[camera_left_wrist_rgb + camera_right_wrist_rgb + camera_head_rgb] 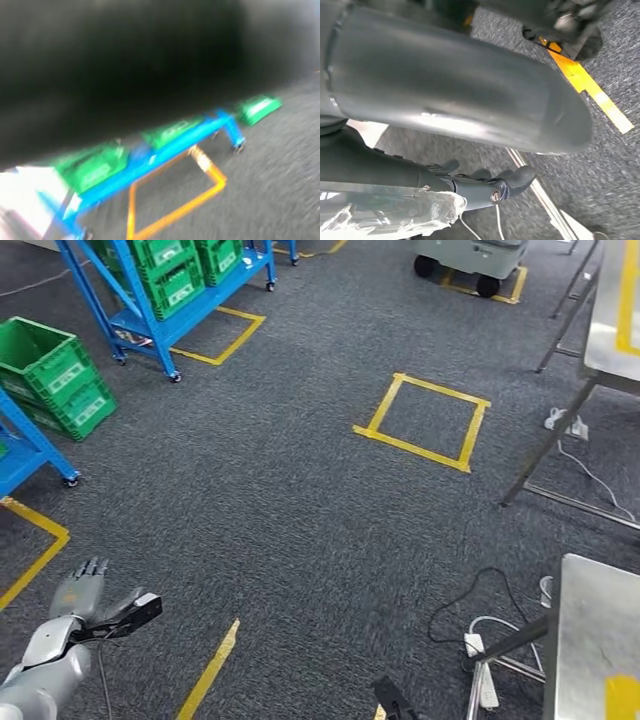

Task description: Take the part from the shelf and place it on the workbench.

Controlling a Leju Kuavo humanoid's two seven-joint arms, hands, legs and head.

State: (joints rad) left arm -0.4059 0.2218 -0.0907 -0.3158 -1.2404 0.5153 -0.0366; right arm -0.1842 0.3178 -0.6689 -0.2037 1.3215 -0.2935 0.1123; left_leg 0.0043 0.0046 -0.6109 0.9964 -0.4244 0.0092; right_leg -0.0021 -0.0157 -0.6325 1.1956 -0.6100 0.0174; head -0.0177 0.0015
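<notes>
Turn toward shelf, on the left, to be made next, no load held yet. Left hand [79,588] seen flat, fingers spread, nothing held. Clear wrap along right hand [478,187] is the hand's own covering; no part seen in it.
</notes>
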